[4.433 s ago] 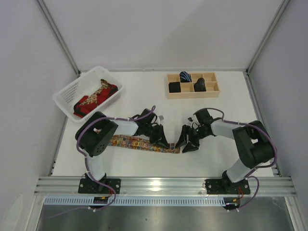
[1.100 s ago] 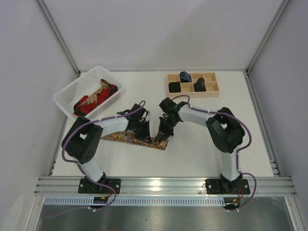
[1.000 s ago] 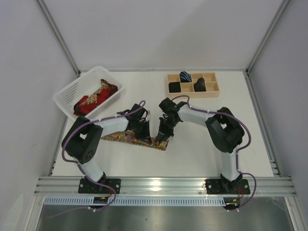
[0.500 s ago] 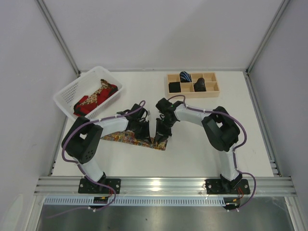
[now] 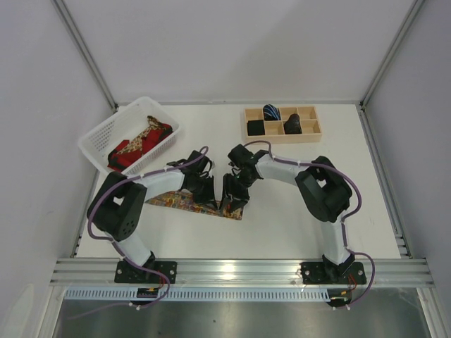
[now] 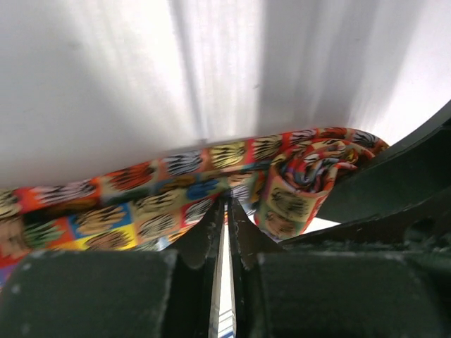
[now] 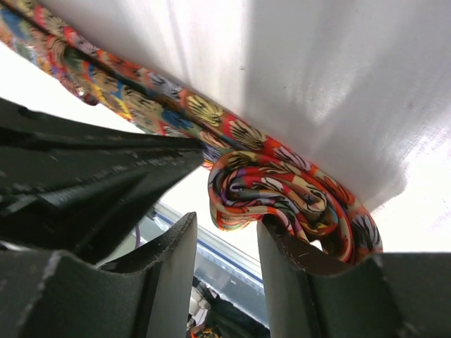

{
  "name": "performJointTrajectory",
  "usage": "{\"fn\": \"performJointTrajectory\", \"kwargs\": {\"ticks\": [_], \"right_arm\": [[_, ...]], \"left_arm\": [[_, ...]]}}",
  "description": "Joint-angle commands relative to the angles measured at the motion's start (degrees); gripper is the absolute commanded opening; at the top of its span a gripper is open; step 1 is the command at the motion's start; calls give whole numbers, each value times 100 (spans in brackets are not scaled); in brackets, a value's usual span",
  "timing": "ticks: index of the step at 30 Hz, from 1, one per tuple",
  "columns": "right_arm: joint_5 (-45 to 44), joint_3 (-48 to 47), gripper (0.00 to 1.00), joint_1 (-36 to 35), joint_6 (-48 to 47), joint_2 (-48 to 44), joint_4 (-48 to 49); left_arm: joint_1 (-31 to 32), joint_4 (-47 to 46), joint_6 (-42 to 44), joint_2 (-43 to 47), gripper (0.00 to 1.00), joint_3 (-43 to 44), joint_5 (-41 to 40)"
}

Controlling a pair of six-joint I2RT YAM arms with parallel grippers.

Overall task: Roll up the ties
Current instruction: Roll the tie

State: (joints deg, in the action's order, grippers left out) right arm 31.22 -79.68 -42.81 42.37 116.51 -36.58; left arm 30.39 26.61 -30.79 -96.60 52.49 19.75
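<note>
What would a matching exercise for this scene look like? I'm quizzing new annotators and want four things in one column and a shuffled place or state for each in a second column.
Column 1:
1. left gripper
2. right gripper
3. white basket
4. wooden tray

Column 2:
A. rolled ties sit in its compartments
B. jaws apart, at the rolled end of the multicoloured tie
C. fingers closed together
D. loose red and gold ties lie inside

Pairs: 1-C, 2-B, 3-D, 4-A
</note>
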Motion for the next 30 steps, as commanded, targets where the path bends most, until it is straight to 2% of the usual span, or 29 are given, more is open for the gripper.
{"fn": "performJointTrajectory", "kwargs": {"ticks": [1,11,17,30], "right_arm": [[147,250,45,27,-10,-260,571],[613,550,43,79,158,-340,1451],[727,611,43,97,140,-216,1504],[947,717,46,282,61,-972,1259]], "left_arm": [[-217,222,204,360,10,16,-33],[-534,301,205,712,11,33,345],[-561,266,204,739,11,104,574],[-561,-297,-147,458,10,183,1699]]}}
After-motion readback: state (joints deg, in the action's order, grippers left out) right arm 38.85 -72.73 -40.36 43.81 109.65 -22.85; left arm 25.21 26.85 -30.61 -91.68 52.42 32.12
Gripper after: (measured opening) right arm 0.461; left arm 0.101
